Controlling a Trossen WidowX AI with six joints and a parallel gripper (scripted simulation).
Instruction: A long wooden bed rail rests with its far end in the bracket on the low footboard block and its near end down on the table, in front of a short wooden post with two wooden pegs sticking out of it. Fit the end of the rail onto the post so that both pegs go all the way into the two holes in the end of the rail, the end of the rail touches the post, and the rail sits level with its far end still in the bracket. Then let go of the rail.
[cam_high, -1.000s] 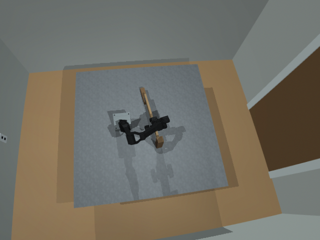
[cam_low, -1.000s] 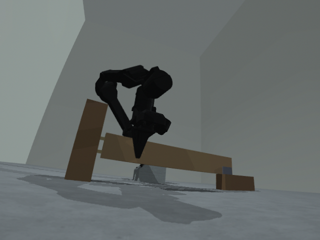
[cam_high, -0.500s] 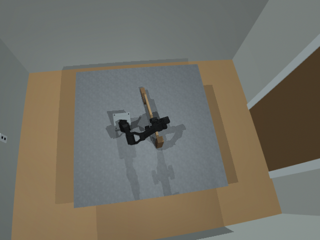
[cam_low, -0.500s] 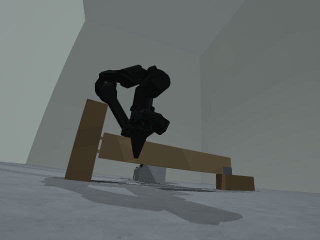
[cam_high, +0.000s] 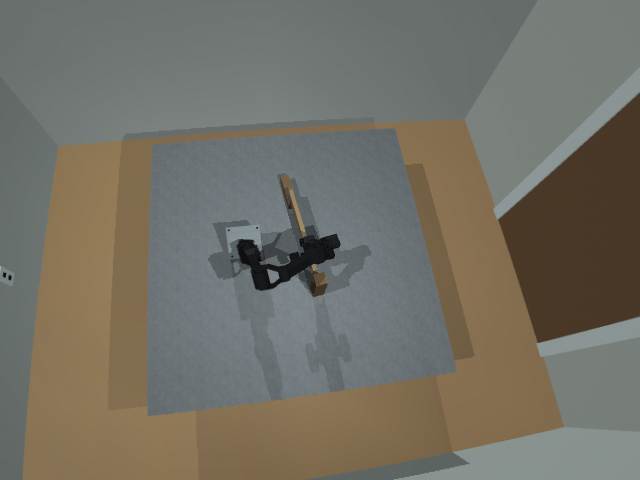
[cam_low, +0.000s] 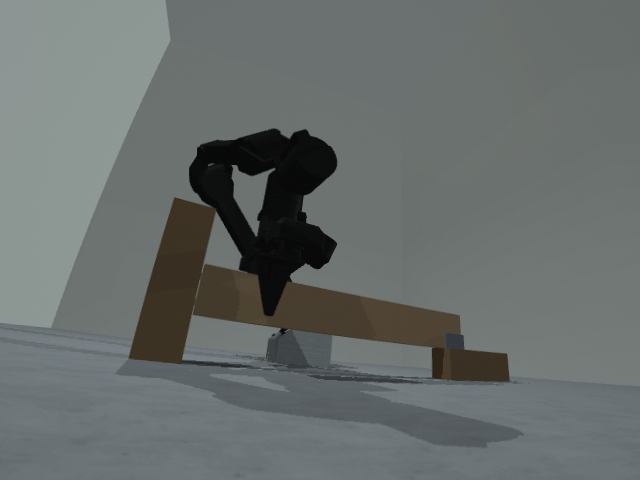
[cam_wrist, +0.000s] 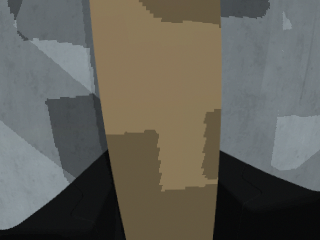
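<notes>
The long wooden rail is off the table along its visible length. Its far end is at the grey bracket on the low footboard block. Its near end is against the upright post, with at most a hairline gap in the exterior view. The end edge runs parallel to the post's face. No length of peg shows between them; the pegs and holes are hidden. My gripper is shut on the rail, nearer the post than the footboard, one finger on each side.
The pale base plate of the arm stands beside the rail, behind it in the exterior view. The arm reaches from there over the rail, passing near the post. Shadows of the arm and rail cross the grey table.
</notes>
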